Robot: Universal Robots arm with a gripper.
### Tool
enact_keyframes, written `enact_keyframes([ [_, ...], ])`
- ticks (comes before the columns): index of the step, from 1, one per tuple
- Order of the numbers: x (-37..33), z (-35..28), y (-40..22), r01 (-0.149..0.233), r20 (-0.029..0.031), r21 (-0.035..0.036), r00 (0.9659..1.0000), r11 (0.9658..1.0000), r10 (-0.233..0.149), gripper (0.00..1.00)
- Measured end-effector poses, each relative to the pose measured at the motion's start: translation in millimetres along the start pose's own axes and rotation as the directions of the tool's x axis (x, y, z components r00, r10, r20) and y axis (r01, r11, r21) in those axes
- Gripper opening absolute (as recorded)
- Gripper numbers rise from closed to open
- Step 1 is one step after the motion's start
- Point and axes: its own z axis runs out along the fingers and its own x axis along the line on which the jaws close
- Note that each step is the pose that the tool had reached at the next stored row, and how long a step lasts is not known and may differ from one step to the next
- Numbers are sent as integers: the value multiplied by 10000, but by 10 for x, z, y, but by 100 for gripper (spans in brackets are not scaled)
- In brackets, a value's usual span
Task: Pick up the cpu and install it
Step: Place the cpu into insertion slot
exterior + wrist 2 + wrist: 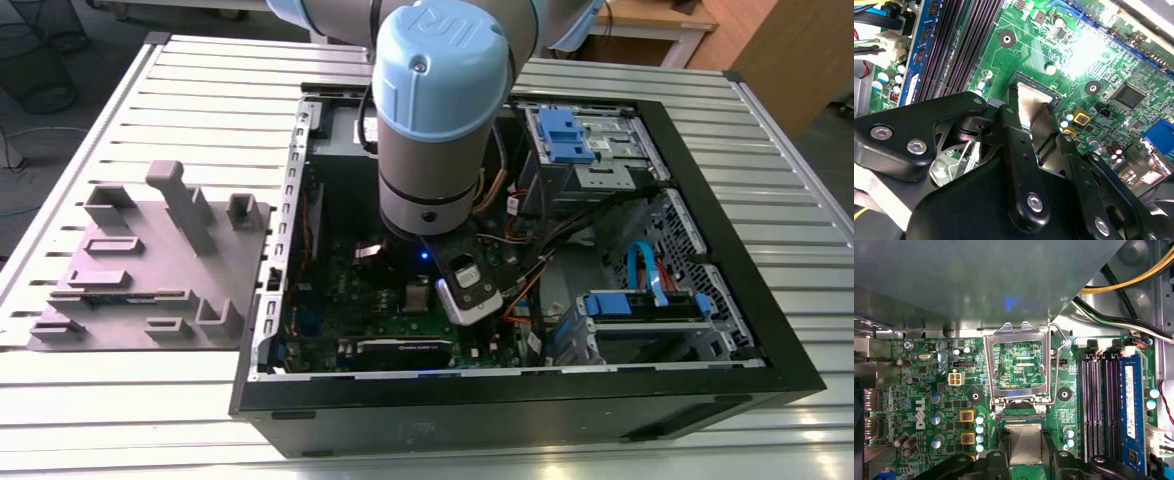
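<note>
Inside an open computer case (534,415), a robot arm (434,110) reaches down over the green motherboard (974,390), where the metal socket frame (990,367) stands flipped open. The gripper (1030,107), narrowed to a pinch, clamps the cpu (1025,442) by two opposite edges just over the socket. A tilted or off-square chip would likely bend the contacts beneath.

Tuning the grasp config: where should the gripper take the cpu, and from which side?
By two opposite edges, from straight above. The cpu is a thin flat square lying level above the motherboard, so only its rim offers purchase; the gripper pinches it that way now.
</note>
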Motion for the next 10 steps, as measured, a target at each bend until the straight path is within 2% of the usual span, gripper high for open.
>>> enact_keyframes([
  [10,1,1,0,-26,2,-3,10000,10000,26,37],
])
